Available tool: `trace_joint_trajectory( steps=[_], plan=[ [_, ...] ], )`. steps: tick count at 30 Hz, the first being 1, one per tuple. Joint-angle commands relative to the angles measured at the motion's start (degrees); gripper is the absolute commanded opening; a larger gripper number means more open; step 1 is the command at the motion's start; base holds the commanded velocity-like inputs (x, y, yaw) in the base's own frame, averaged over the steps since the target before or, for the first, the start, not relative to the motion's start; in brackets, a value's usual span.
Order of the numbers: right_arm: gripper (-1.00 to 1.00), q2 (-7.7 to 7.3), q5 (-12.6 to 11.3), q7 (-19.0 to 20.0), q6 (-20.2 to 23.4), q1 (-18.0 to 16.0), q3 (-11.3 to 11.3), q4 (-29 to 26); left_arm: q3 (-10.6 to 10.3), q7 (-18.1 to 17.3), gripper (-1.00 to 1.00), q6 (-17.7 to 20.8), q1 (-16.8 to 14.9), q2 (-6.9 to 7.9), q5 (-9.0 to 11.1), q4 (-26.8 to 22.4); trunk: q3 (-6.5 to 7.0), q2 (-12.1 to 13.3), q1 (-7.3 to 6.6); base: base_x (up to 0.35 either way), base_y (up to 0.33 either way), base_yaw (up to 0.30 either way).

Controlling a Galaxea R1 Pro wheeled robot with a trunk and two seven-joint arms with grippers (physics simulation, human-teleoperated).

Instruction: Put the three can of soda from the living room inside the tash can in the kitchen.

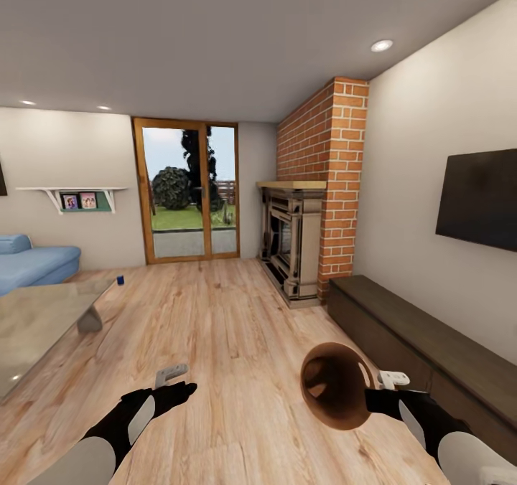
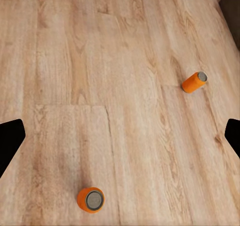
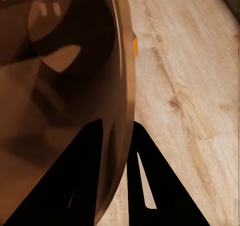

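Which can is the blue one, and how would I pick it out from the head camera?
Start at the glass patio door on the far wall, then drop to the wood floor left of it, past the far corner of the glass coffee table. The blue can stands there alone: small, dark blue, unlike the orange cans below the left gripper.

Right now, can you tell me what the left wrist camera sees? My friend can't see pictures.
Two orange soda cans sit apart on a pale wood floor: one can shows its silver top, and the other can is upright too. The left gripper's dark fingertips are spread wide, holding nothing.
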Motion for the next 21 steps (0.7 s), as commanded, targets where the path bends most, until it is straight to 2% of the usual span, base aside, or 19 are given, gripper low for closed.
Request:
trace_joint_trajectory(
  steps=[1,11,21],
  plan=[
    [-1.00,0.00,-0.61,0.32,0.03,-0.04,-0.38,-0.12,0.00,0.00,1.00,-0.01,-0.01,0.00,0.01,-0.01,0.04,-0.01,0.00,0.000,0.000,-0.140],
    [-1.00,-0.03,-0.61,0.32,0.02,-0.04,-0.41,-0.12,0.00,0.00,1.00,0.05,0.00,0.00,0.01,0.04,0.51,-0.01,0.00,-0.003,0.000,-0.204],
    [-1.00,-0.03,-0.61,0.32,0.03,-0.04,-0.38,-0.12,0.00,0.00,1.00,0.06,0.02,0.01,0.01,0.03,1.07,-0.01,0.00,-0.104,0.000,-0.213]
  ],
)
